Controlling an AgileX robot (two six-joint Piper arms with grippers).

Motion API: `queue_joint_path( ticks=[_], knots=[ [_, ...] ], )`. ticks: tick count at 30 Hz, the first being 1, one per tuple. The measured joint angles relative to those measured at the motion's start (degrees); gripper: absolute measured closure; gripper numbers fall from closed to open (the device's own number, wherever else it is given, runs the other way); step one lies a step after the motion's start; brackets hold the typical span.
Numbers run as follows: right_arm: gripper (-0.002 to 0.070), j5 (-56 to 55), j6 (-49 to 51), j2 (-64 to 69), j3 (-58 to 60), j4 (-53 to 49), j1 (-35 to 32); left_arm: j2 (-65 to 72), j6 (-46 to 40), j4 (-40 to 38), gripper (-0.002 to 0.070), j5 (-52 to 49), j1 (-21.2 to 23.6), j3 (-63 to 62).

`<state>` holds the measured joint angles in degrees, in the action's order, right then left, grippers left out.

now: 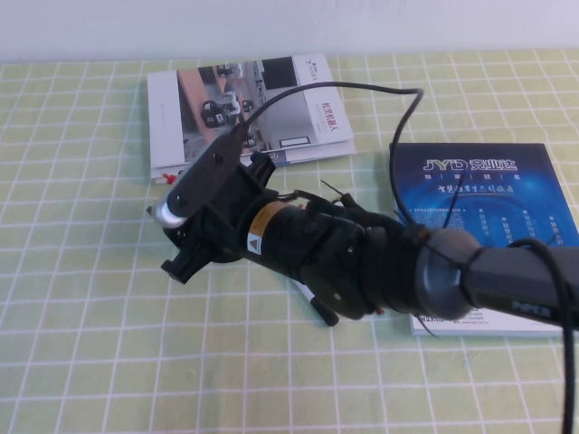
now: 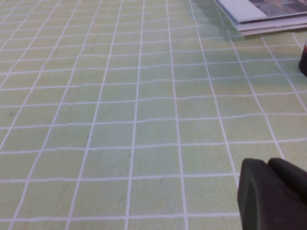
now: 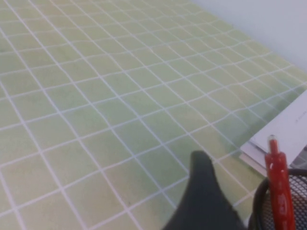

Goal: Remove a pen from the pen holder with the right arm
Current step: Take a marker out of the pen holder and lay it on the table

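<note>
The right tool (image 1: 185, 255) hangs at the pen holder (image 3: 259, 203). The red pen (image 3: 279, 191) stands inside, not yet lifted. The left tool (image 2: 271, 194) hovers over the tabletop (image 2: 120, 120). Neither tool's state can be told.

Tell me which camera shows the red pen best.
Right wrist view: the red plastic pen stands clear in the black mesh holder. High view hides it behind the right tool and arm; left wrist view misses it, with the left tool over green cloth.

We read "JYD" on the blue book (image 1: 507, 208) — Chinese characters follow, too small for us — and a warning triangle on a white label (image 1: 256, 242).
</note>
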<state>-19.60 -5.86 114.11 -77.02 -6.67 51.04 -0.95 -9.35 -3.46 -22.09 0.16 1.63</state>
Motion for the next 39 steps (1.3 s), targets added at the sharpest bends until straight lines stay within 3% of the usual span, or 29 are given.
queue_joint_path(
  ticks=[32,39],
  knots=[
    [0.0296,10.73,0.0,11.34,-17.98,-6.24,-2.39,0.0,0.0,0.0,0.068,0.0,0.0,0.0],
    [0.0355,10.97,0.0,11.43,-17.98,-6.37,-2.88,0.0,0.0,0.0,0.068,0.0,0.0,0.0]
  ],
)
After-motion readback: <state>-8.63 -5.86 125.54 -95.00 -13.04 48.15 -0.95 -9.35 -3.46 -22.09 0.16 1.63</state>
